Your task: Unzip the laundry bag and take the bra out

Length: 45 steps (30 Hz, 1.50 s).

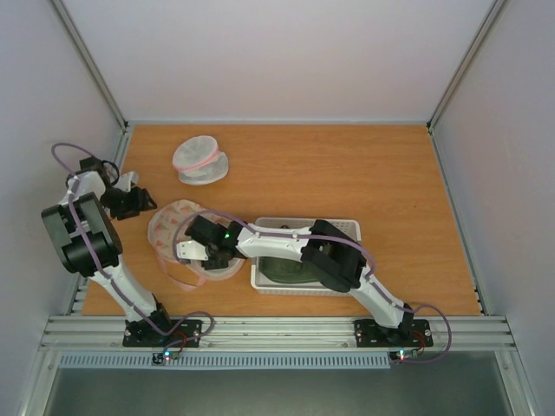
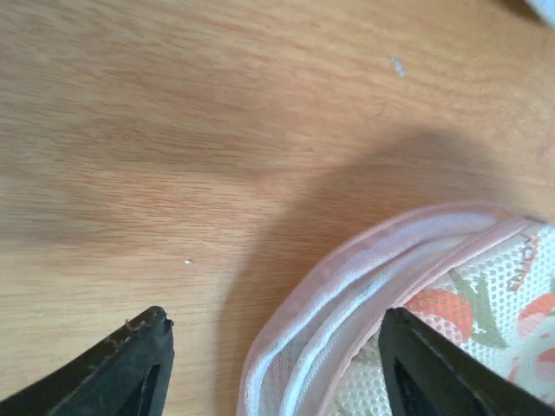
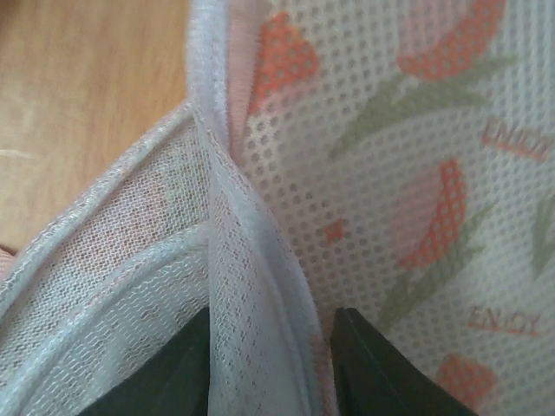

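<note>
A: Laundry bag point(image 1: 173, 227) lies just left of the white basket point(image 1: 347, 227), bra point(image 1: 279, 270) apparently inside that basket. Grippers?
B: Left gripper point(image 2: 276, 319) released; right gripper point(image 3: 273, 316) straddles its rim, pinch unclear. Lift straight off, avoid snagging.

white basket point(image 1: 354, 227), mesh pouch point(image 1: 201, 161), wooden table point(image 1: 364, 165)

**Right side open, near left crowded**

The table point(image 1: 390, 173) is bare from its far right corner down the right edge. Toward the far left corner sits the round mesh pouch point(image 1: 201, 162). The laundry bag point(image 1: 169, 227) fills the near left, just beside the white basket point(image 1: 347, 227) (the right arm point(image 1: 286, 243) stretches low across both). A bare strip runs between pouch and bag.
</note>
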Available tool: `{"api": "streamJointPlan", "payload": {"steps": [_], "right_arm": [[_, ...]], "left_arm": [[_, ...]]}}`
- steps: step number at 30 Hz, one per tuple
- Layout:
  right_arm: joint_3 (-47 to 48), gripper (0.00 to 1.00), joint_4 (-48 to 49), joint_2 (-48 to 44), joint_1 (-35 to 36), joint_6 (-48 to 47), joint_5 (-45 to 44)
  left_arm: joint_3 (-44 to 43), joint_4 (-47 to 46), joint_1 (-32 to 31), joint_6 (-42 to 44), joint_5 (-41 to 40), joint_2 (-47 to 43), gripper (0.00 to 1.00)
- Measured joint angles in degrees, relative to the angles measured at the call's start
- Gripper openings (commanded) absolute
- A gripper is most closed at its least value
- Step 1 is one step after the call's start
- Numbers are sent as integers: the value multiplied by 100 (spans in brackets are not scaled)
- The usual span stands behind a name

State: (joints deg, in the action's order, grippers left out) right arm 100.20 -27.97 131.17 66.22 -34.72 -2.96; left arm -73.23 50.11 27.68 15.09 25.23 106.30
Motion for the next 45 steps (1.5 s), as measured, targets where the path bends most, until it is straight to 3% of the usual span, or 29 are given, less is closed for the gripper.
{"api": "streamJointPlan", "payload": {"steps": [2, 4, 5, 11, 19, 21, 23, 31, 38, 45], "right_arm": [[81, 49, -48, 4, 2, 74, 105], [284, 56, -177, 13, 9, 144, 289], [393, 57, -221, 15, 17, 195, 413], [1069, 65, -470, 11, 57, 352, 1207], [1123, 67, -551, -37, -17, 619, 1565], [1123, 67, -549, -55, -59, 715, 1469], [1123, 68, -546, -79, -125, 817, 1351], [551, 72, -146, -649, -610, 1279, 918], [-28, 73, 323, -1370, -946, 1587, 570], [-339, 73, 463, -1631, -1069, 1891, 483]], "left_arm": [[-28, 11, 0, -4, 7, -81, 79], [-28, 57, 0, 15, 48, -107, 97], [-24, 74, 0, 42, 66, -107, 99], [168, 140, -7, 238, 195, -107, 99], [490, 372, -160, 686, 319, -107, 99], [549, 428, -210, 796, 393, -107, 93], [581, 483, -238, 879, 450, -107, 79], [575, 549, -256, 903, 603, -105, 3], [501, 525, -13, 780, 654, -105, 1], [463, 111, 892, 243, 472, -105, 1]]}}
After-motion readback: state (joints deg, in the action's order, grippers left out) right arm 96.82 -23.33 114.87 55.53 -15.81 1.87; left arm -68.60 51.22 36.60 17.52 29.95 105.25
